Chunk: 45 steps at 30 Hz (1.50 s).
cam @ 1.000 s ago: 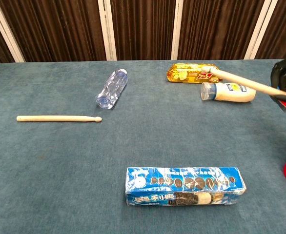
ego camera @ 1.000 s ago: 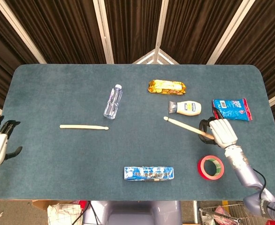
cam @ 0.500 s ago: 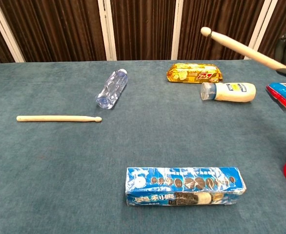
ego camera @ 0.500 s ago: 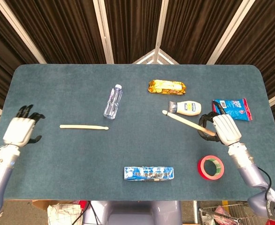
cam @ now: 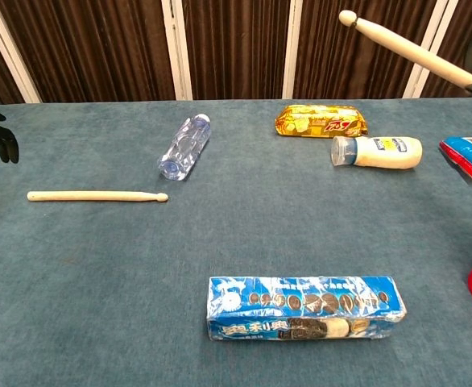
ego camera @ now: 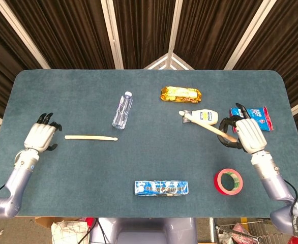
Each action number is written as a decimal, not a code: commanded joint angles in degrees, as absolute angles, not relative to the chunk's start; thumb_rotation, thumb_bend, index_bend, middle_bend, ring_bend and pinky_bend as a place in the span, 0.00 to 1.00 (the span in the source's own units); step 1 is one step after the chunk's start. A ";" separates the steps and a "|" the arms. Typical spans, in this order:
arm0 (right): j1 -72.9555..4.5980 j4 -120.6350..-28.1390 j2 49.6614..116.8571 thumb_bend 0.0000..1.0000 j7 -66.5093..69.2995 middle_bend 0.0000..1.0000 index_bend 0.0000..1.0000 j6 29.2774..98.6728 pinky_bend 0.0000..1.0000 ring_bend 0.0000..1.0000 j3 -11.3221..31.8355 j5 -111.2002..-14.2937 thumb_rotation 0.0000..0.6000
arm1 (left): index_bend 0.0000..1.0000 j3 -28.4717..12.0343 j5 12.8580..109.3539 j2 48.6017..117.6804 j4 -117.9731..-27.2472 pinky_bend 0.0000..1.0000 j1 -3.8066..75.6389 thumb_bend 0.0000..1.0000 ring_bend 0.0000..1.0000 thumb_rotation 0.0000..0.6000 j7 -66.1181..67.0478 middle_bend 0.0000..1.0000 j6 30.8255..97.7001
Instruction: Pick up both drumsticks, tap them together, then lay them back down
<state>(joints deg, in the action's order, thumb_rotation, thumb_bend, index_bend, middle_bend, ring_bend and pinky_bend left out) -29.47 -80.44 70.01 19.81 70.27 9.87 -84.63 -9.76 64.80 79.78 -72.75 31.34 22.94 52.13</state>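
Observation:
One pale wooden drumstick [ego camera: 91,138] [cam: 96,196] lies flat on the blue table's left half, tip pointing right. My left hand [ego camera: 41,137] hovers just left of its butt end with fingers apart, holding nothing; only its dark fingertips [cam: 2,139] show at the chest view's left edge. My right hand [ego camera: 245,134] grips the second drumstick [ego camera: 206,125] [cam: 405,47] by its butt. That stick is lifted off the table, its tip up and to the left above the white bottle.
A clear water bottle [ego camera: 122,110], a gold snack pack [ego camera: 181,94], a white squeeze bottle [ego camera: 206,117] and a blue packet [ego camera: 251,117] lie across the back. A blue cookie box [ego camera: 161,187] sits front centre and a red tape roll [ego camera: 228,181] front right.
My left hand has come in from the left table edge to beside the lying drumstick. My right hand has raised its drumstick higher, tip swinging up over the white bottle.

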 commanded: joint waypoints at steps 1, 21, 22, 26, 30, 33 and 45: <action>-29.38 -80.43 69.92 0.42 19.49 0.64 0.77 70.08 0.00 0.44 9.87 -84.36 1.00 | 0.42 -9.81 64.17 82.79 -69.22 0.00 33.20 0.36 0.01 1.00 23.38 0.37 50.70; -28.63 -80.34 68.29 0.44 19.04 0.64 0.77 70.17 0.00 0.44 10.64 -82.86 1.00 | 0.48 -8.61 67.20 94.18 -56.53 0.00 37.79 0.37 0.05 1.00 22.54 0.47 50.43; -28.59 -80.29 68.22 0.44 19.18 0.64 0.77 70.13 0.00 0.44 10.59 -82.90 1.00 | 0.48 -8.55 67.21 94.44 -56.30 0.00 37.87 0.37 0.05 1.00 22.65 0.47 50.43; -28.58 -80.02 68.12 0.44 19.44 0.64 0.77 70.02 0.00 0.44 10.61 -82.92 1.00 | 0.48 -8.62 67.20 95.33 -55.61 0.00 38.42 0.38 0.05 1.00 23.20 0.47 50.40; -28.57 -79.79 68.15 0.44 19.44 0.64 0.78 69.93 0.00 0.44 10.59 -82.93 1.00 | 0.48 -8.85 67.32 96.21 -55.05 0.00 39.05 0.38 0.06 1.00 23.29 0.48 50.45; -28.66 -79.33 68.29 0.44 18.95 0.64 0.78 69.66 0.00 0.44 10.38 -83.10 1.00 | 0.50 -8.87 67.47 96.79 -54.65 0.00 39.42 0.38 0.07 1.00 23.49 0.50 50.52; -28.71 -79.11 68.50 0.45 19.03 0.64 0.78 69.72 0.00 0.44 10.66 -82.97 1.00 | 0.53 -8.46 67.04 98.19 -53.03 0.00 39.62 0.38 0.07 1.00 26.86 0.51 51.56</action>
